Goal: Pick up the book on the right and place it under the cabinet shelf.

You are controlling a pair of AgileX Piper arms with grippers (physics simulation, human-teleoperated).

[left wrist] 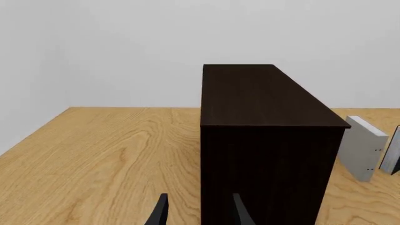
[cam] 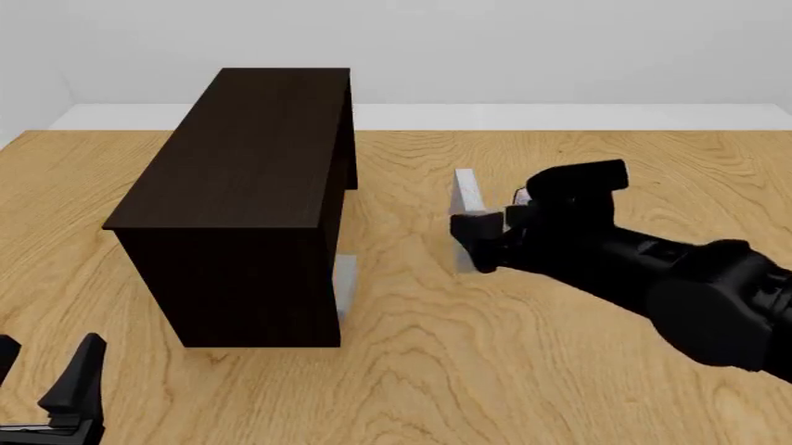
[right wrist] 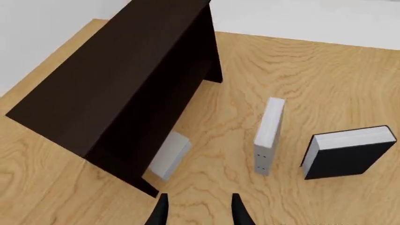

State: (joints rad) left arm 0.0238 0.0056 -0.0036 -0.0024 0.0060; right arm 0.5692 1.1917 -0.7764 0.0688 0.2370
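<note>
Here the light-grey book (right wrist: 269,136) stands upright beside the dark-brown cabinet shelf (right wrist: 119,89), tiny dots on its spine, no readable writing; right tool (right wrist: 196,211) and left tool (left wrist: 198,211) both gape, empty.

Matte black arms (bulky, rounded links), tapered pincer fingers (cam: 77,380).

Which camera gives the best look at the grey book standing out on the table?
The right wrist view: the grey book stands upright and unobstructed, its dotted spine visible, beside the black book. In the front view the right arm hides part of it. The left wrist view shows it past the cabinet.
</note>
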